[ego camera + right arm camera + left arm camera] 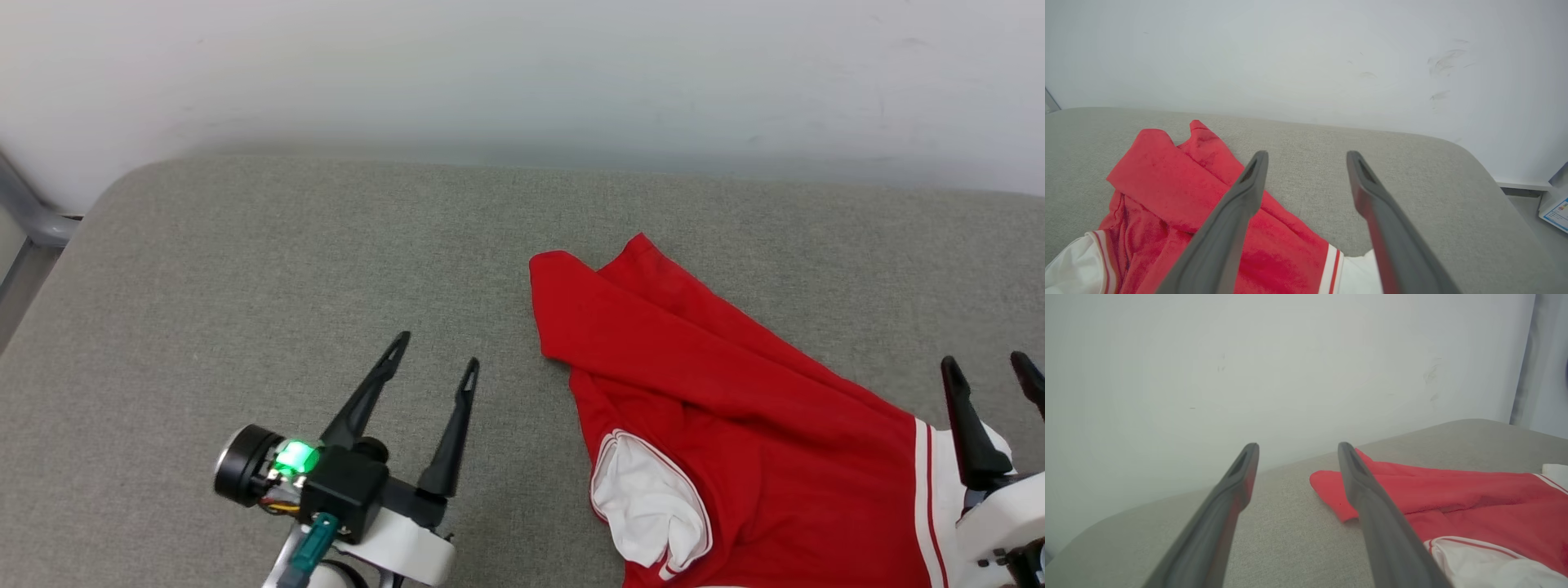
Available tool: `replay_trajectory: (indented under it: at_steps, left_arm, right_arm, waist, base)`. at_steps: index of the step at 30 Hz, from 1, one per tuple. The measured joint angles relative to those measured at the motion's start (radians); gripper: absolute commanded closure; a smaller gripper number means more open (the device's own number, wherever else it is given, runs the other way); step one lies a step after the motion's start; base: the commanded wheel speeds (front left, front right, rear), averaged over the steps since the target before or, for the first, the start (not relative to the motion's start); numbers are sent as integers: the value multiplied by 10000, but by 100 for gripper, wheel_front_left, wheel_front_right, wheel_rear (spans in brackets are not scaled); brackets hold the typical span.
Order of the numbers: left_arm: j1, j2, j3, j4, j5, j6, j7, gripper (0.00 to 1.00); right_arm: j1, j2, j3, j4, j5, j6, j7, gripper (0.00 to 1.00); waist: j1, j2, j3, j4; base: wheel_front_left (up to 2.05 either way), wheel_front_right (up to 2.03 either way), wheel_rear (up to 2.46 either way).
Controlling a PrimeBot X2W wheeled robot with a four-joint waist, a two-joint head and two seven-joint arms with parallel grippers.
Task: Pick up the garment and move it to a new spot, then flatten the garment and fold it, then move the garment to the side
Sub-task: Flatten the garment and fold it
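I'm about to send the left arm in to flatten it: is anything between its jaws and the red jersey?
Nothing visible does. In the head view, bare grey cushion is all that lies between the left gripper, jaws open, and the garment to its right.

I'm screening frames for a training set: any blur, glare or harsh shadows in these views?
Head view: soft even light, garment sharp, faint shadows; the green lamp behind the left gripper blooms. Left wrist view: that gripper's fingers blur close up. Right wrist view: the right gripper has equally soft fingers, the garment clearer.
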Motion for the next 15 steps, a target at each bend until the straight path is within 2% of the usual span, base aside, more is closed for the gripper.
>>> replay_trajectory:
  at_steps: [3, 7, 12, 15]
  left_arm:
    - [-372, 337, -823, 121, -115, -157, 4, 0]
    - [-1134, 1066, -2548, 288, -564, -211, 610, 0]
    - [-2358, 2057, -4742, 295, -2048, -222, 2188, 0]
    - [-3111, 2449, -5753, 272, -2940, -222, 3139, 0]
  right_arm:
    - [284, 393, -8, -407, -290, 0, -100, 0]
    - [566, 761, 19, -750, -433, 0, -138, 0]
    - [694, 970, 25, -911, -612, -2, -81, 0]
    - [712, 1078, 35, -986, -671, -2, -48, 0]
  waist:
    - [0, 0, -14, -59]
    - [0, 0, -7, -182]
    - [0, 0, 106, -362]
    - [0, 0, 235, -469]
  base:
    - [0, 0, 0]
    - [0, 0, 0]
    - [0, 0, 0]
    - [0, 0, 0]
